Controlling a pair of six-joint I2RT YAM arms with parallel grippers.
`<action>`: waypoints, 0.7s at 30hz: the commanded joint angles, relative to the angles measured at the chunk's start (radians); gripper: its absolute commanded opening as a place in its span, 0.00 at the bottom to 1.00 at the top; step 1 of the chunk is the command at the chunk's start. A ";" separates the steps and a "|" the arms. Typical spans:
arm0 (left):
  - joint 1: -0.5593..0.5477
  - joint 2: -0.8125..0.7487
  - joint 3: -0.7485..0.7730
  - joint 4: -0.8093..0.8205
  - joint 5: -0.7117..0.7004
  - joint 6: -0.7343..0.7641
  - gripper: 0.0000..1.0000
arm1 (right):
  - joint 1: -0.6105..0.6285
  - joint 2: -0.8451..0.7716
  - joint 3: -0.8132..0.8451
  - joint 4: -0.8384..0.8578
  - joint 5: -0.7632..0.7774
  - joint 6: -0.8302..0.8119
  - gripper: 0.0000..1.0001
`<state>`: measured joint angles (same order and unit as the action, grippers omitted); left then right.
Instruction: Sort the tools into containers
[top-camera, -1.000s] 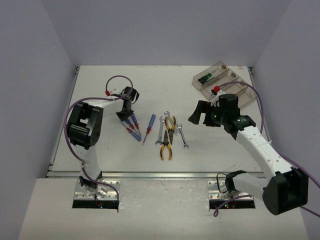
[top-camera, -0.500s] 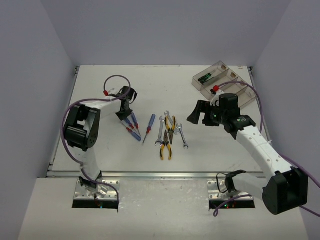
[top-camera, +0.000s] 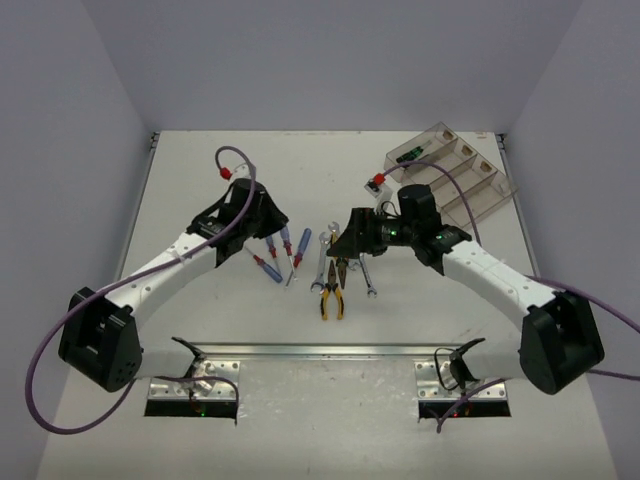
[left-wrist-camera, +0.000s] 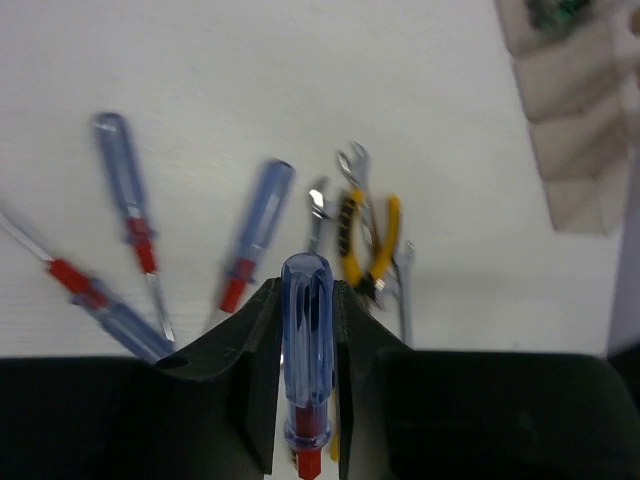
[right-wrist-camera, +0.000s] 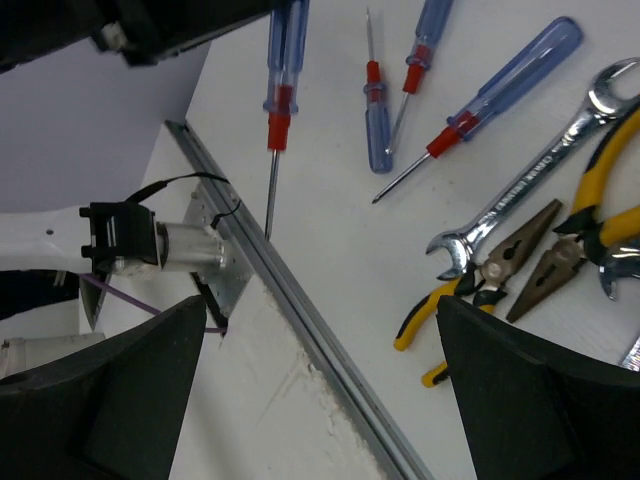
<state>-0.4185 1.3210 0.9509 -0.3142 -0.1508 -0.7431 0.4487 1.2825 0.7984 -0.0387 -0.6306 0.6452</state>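
Tools (top-camera: 320, 262) lie mid-way across the white table (top-camera: 200, 180) (pale violet walls (top-camera: 330, 60) on three sides), bins (top-camera: 470, 178) far right. Left gripper (left-wrist-camera: 305, 300) pinches a blue screwdriver (left-wrist-camera: 307, 350); right gripper (top-camera: 348, 240) hangs spread by the pliers (top-camera: 333, 297).

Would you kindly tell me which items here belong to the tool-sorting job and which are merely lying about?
Job:
- held screwdriver in the left gripper
- three blue-and-red screwdrivers on the table
- green-handled screwdriver, already binned
- wrenches
- pliers
- containers

Not the job:
- purple cables
- metal rail
- base plates
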 joint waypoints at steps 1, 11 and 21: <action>-0.143 -0.096 -0.037 0.225 0.199 0.033 0.00 | 0.104 0.074 0.062 0.115 0.049 0.083 0.93; -0.221 -0.134 -0.122 0.407 0.300 -0.041 0.00 | 0.163 0.054 -0.033 0.297 0.198 0.212 0.65; -0.221 -0.078 -0.082 0.448 0.264 -0.063 0.44 | 0.169 0.078 -0.021 0.293 0.229 0.239 0.00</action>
<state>-0.6263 1.2174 0.8149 0.0440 0.1012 -0.7777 0.6216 1.3651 0.7731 0.2044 -0.4710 0.8660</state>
